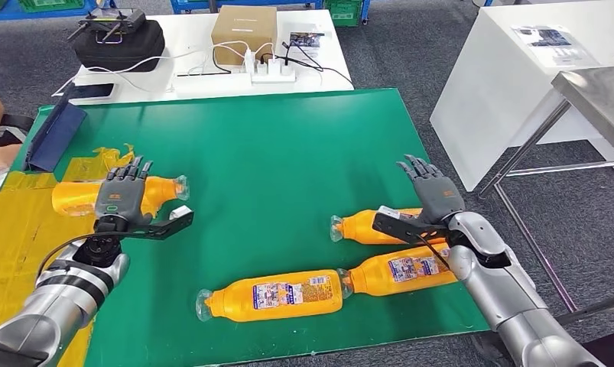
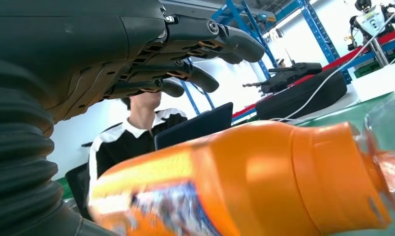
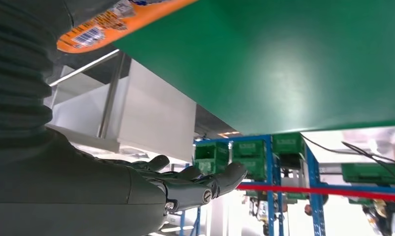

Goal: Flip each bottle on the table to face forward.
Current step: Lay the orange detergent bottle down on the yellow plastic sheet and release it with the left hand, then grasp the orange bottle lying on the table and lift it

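From the head view, the left hand (image 1: 122,197) is hovering spread above a plastic orange bottle (image 1: 154,191) lying on the green mat (image 1: 273,160); the right hand (image 1: 432,193) is spreading over another orange bottle (image 1: 357,227). In the left wrist view, fingers (image 2: 205,78) are hanging apart over the bottle

Cardboard box (image 1: 244,24) w/ power strip (image 1: 272,71) on white table (image 1: 212,73); black case (image 1: 120,42), person (image 2: 136,132) nr laptop (image 2: 195,129)

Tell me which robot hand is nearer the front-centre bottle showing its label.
Right. The right robot hand hovers over the two bottles just beside that bottle; the left robot hand is farther off, over the far-left bottle.
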{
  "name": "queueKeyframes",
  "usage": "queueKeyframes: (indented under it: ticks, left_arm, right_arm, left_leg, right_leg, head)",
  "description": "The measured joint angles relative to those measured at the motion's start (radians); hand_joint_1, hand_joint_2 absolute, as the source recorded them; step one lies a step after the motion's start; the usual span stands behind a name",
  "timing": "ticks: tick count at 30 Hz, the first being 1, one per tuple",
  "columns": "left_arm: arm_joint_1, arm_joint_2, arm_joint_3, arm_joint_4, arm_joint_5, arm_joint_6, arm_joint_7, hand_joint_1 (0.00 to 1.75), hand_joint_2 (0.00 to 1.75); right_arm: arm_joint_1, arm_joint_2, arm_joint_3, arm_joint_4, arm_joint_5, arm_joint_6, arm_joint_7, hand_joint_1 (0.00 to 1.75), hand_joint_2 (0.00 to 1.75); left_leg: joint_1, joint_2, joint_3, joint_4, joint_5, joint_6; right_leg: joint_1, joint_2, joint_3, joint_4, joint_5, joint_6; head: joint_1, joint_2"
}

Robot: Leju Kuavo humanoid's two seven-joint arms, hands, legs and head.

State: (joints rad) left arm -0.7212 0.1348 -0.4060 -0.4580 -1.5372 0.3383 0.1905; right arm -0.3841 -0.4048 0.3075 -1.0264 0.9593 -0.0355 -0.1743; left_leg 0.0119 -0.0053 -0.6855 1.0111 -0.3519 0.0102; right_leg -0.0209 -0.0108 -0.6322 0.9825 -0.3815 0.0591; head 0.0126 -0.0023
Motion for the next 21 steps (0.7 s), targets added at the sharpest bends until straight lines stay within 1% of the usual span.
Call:
queueKeyframes:
  ticks: [3, 7, 10, 15, 18, 21]
  left_arm:
    - [-0.006, -0.008, 0.013, 0.01, 0.014, -0.01, -0.012, 0.0, 1.75]
    - [-0.014, -0.024, 0.04, 0.02, 0.066, -0.016, -0.073, 0.0, 0.0]
    - [-0.014, -0.04, 0.065, 0.021, 0.115, -0.013, -0.123, 0.0, 0.0]
    - [-0.014, -0.058, 0.089, 0.021, 0.144, -0.007, -0.154, 0.0, 0.0]
    - [-0.014, -0.072, 0.109, 0.011, 0.225, 0.022, -0.229, 0.0, 0.0]
    - [0.001, -0.092, 0.136, -0.049, 0.395, 0.028, -0.347, 0.0, 1.31]
  right_arm:
    - [-0.021, -0.014, 0.013, 0.041, -0.012, 0.058, -0.019, 0.0, 1.75]
    - [-0.066, -0.043, 0.046, 0.117, -0.038, 0.107, -0.056, 0.0, 1.75]
    - [-0.087, -0.057, 0.065, 0.163, -0.063, 0.114, -0.078, 0.0, 1.75]
    - [-0.106, -0.069, 0.084, 0.199, -0.078, 0.129, -0.089, 0.0, 1.75]
    - [-0.099, -0.092, 0.097, 0.205, -0.114, 0.175, -0.101, 0.0, 1.75]
    - [-0.046, -0.144, 0.109, 0.202, -0.164, 0.202, -0.11, 0.0, 1.75]
  left_leg:
    - [0.0, 0.0, 0.0, 0.0, 0.0, 0.0]
    - [0.0, 0.0, 0.0, 0.0, 0.0, 0.0]
    - [0.0, -0.001, 0.0, 0.0, 0.001, 0.001]
    - [0.0, 0.0, 0.001, 0.0, 0.001, 0.001]
    - [0.0, -0.001, 0.001, 0.0, 0.003, 0.002]
    - [0.0, -0.009, 0.0, 0.0, 0.004, 0.003]
  right_leg:
    - [0.0, 0.0, 0.0, 0.0, 0.0, 0.0]
    - [0.0, 0.0, 0.0, 0.0, 0.0, 0.0]
    - [0.0, 0.0, 0.001, 0.0, 0.0, 0.0]
    - [0.0, 0.0, 0.0, -0.001, 0.001, 0.001]
    - [0.0, -0.001, 0.0, -0.001, 0.002, 0.0]
    - [0.0, -0.008, 0.002, -0.001, 0.002, 0.001]
  head:
    - [0.0, 0.0]
    - [0.0, 0.0]
    - [0.0, 0.0]
    - [0.0, 0.0]
    - [0.0, 0.0]
    - [0.0, 0.0]
